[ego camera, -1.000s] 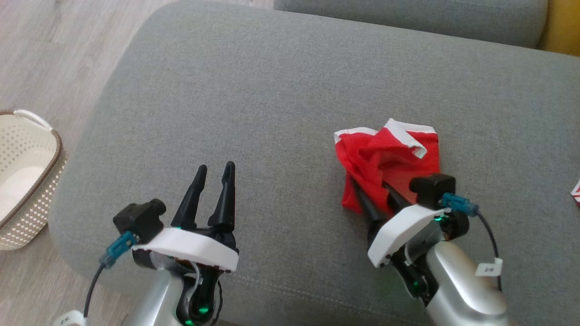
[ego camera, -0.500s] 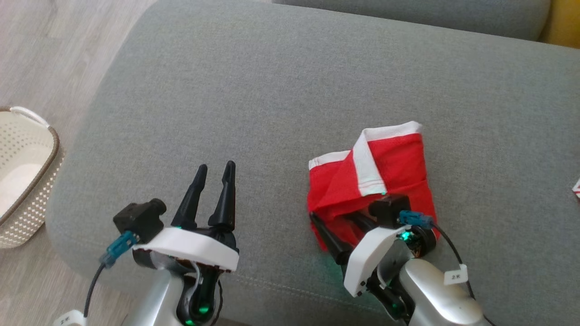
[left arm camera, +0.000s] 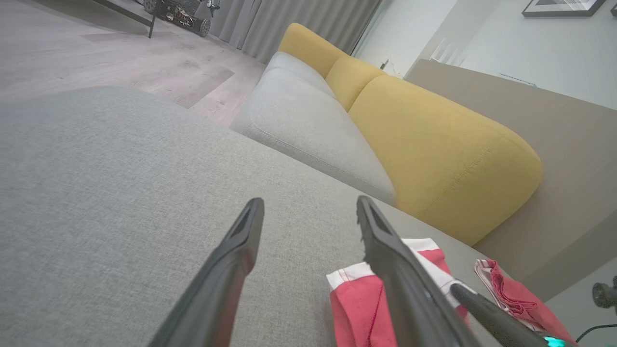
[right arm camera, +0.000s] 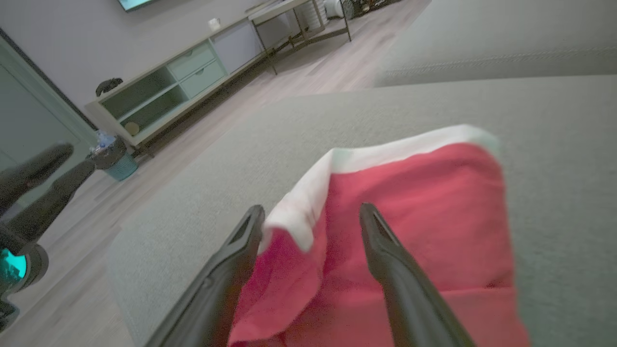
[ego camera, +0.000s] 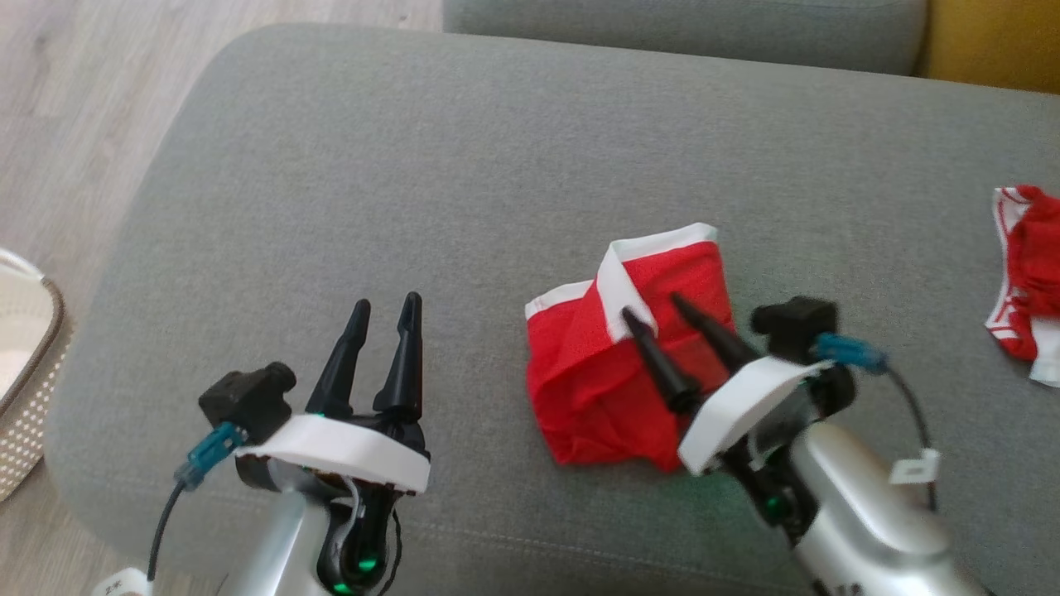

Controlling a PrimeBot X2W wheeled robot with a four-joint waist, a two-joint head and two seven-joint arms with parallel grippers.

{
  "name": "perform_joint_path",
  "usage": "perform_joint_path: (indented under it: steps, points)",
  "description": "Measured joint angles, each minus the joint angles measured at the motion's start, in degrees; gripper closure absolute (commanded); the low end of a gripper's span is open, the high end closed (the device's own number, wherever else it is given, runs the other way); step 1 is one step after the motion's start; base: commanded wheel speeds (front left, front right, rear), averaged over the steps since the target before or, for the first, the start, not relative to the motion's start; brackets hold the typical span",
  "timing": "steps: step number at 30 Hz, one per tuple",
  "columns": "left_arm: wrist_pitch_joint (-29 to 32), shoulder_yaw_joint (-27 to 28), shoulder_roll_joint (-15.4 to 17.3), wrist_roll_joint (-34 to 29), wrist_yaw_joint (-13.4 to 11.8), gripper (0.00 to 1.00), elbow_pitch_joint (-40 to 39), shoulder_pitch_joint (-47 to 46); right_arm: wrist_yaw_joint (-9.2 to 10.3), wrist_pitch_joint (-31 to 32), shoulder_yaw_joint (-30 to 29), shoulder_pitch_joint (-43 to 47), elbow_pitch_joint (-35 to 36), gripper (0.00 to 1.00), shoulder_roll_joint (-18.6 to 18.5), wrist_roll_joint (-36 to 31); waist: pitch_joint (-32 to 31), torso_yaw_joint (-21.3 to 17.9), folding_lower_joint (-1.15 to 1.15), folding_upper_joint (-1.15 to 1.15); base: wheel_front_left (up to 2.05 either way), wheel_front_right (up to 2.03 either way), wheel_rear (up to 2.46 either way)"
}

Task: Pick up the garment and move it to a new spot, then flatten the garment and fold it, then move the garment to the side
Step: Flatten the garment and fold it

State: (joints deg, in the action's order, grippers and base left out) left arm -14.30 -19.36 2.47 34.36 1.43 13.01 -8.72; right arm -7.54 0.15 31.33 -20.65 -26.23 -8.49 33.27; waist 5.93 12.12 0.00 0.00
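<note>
Two red cloth garments, white-banded: crumpled garment [ego camera: 596,389] centre, second garment [ego camera: 1027,265] 3 o'clock. Left tool [ego camera: 386,300], right tool [ego camera: 651,305]: both spread wide.

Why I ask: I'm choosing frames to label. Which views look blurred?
Head view: right claw and its forearm smeared, left claw sharp. Right wrist view: red garment soft, background hazy. Left wrist view: sharp throughout, scene tilted.

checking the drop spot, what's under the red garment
The red garment lies on the grey sofa cushion, with grey fabric showing all around it. Anything beneath its folds is covered and cannot be seen.
</note>
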Motion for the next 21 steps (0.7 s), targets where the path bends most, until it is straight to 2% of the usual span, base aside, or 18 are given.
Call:
perform_joint_path:
  steps: [8,16,21]
  points:
    - [0.0,0.2,0.0,0.0,0.0,0.00,-0.4,0.0,0.01,0.3,-9.6,2.6,5.8,0.00,-2.6,-3.3,-0.5,-2.1,0.00,0.00,0.00,0.00,0.00]
    - [0.0,0.2,0.0,0.0,0.1,0.00,-0.4,0.0,0.01,-0.3,-18.8,6.4,10.2,0.00,-2.5,-9.0,-0.8,-2.4,0.00,0.00,0.00,0.00,0.00]
    - [0.0,0.2,0.0,0.0,0.1,0.00,-0.7,0.0,0.00,-2.8,-22.1,8.1,12.2,0.00,-2.4,-13.6,-1.1,-2.4,0.00,0.00,0.00,0.00,0.00]
